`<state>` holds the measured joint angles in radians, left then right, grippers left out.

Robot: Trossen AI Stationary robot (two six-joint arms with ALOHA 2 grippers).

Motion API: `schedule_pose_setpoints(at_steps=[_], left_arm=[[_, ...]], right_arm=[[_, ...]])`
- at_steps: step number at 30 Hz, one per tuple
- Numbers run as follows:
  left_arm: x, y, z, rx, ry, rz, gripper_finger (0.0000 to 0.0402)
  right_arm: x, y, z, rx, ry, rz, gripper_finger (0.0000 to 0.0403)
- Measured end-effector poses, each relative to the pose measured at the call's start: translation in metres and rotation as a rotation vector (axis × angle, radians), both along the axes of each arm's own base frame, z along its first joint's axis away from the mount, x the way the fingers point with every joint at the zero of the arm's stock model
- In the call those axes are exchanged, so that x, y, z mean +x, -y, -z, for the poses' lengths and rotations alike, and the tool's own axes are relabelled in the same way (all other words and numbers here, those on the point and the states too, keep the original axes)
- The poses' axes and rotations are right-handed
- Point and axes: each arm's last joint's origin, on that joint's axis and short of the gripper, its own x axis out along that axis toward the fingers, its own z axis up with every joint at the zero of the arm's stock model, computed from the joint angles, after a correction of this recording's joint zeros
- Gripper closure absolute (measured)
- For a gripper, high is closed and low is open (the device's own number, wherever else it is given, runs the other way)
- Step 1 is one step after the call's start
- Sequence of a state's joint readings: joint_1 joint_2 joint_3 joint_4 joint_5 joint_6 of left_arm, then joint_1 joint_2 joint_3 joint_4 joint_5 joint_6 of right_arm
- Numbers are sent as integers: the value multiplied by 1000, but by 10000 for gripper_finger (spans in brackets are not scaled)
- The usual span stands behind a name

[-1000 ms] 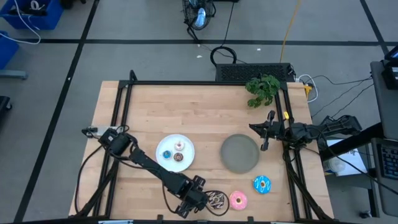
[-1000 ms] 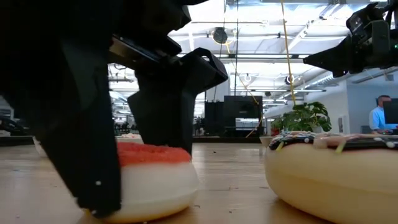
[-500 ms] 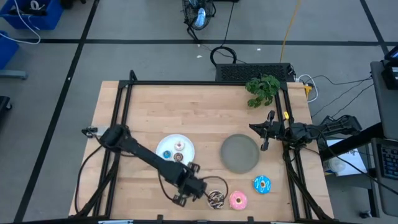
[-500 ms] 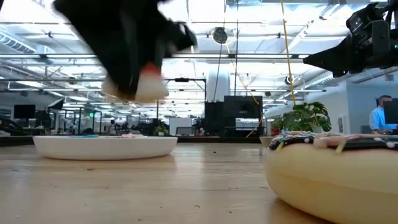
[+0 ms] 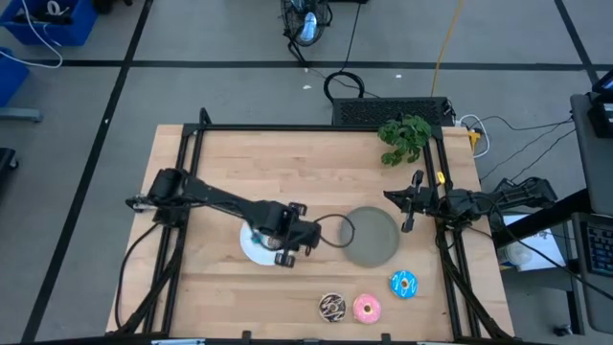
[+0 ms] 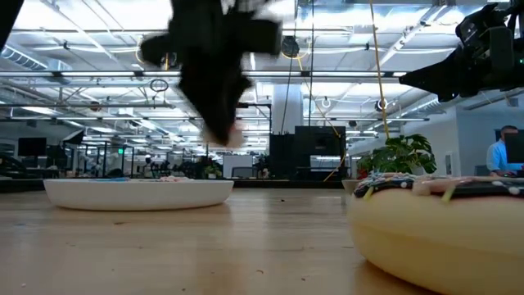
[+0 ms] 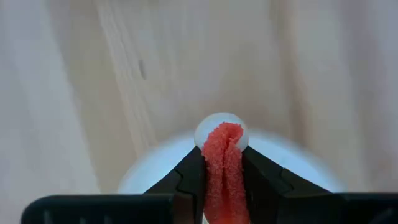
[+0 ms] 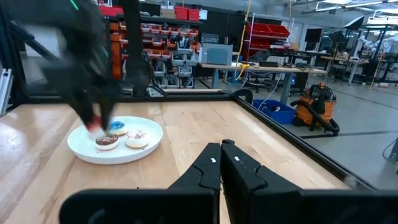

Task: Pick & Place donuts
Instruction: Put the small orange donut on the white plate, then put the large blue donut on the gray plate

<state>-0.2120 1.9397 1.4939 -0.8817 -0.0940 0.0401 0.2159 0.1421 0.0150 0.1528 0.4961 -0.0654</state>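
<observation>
My left gripper [image 5: 273, 237] hangs above the white plate [image 5: 251, 249], shut on the tiny red donut [image 7: 222, 163]. The right wrist view shows it over the plate's left part [image 8: 93, 121]. Three tiny donuts lie on that plate: blue [image 8: 116, 128], white-pink [image 8: 137, 138] and brown [image 8: 107, 142]. The chocolate [image 5: 332, 307], pink [image 5: 367, 308] and blue [image 5: 403, 284] larger donuts lie flat on the table near its near edge. My right gripper [image 5: 410, 206] waits, shut, at the table's right edge. My left gripper pinches the tiny red donut between its two fingers [image 7: 189, 174], coming from above and pointing down. The red-topped ring [image 7: 222, 140] is squeezed narrow between them and its white underside shows past the fingertips. It is lifted clear, above the white plate [image 7: 149, 171].
The grey plate [image 5: 370, 236] sits right of the white plate. A green plant [image 5: 404, 137] stands at the far right corner. A black cable loop [image 5: 335, 230] trails off the left wrist. One larger donut [image 6: 434, 221] lies close to the low camera.
My left gripper, shut on the red donut that sat on the table beside the chocolate donut, has risen and swung toward the far edge and a little left, ending over the white plate. The red donut has been lifted clear of the table.
</observation>
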Motion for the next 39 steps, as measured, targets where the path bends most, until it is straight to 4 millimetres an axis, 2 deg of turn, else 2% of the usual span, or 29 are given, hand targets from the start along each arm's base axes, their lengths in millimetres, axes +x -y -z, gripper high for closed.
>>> schedule_pose_setpoints(at_steps=[2, 4, 10, 16, 21, 24, 33, 39], left_arm=[[-6, -9, 18, -16, -37, -31, 316], [-8, -12, 27, -25, -30, -48, 316], [-8, -12, 35, -28, -2, -37, 316], [-21, -17, 56, -13, -50, -53, 316], [-20, -16, 57, -15, -31, -56, 306], [-18, -13, 54, -18, -19, -53, 274], [-18, -14, 51, -9, -40, -72, 137], [-18, -14, 45, -7, -31, -72, 79]], right_arm=[[0, 0, 0, 0, -1, -1, 403], [0, 0, 0, -3, -2, 0, 403], [0, 0, 0, -10, -2, 1, 403], [0, 0, 0, -2, 3, 1, 403], [0, 0, 0, -2, 3, 1, 403], [0, 0, 0, -2, 3, 1, 403], [0, 0, 0, -5, 1, 1, 403], [0, 0, 0, -6, -2, 1, 403]])
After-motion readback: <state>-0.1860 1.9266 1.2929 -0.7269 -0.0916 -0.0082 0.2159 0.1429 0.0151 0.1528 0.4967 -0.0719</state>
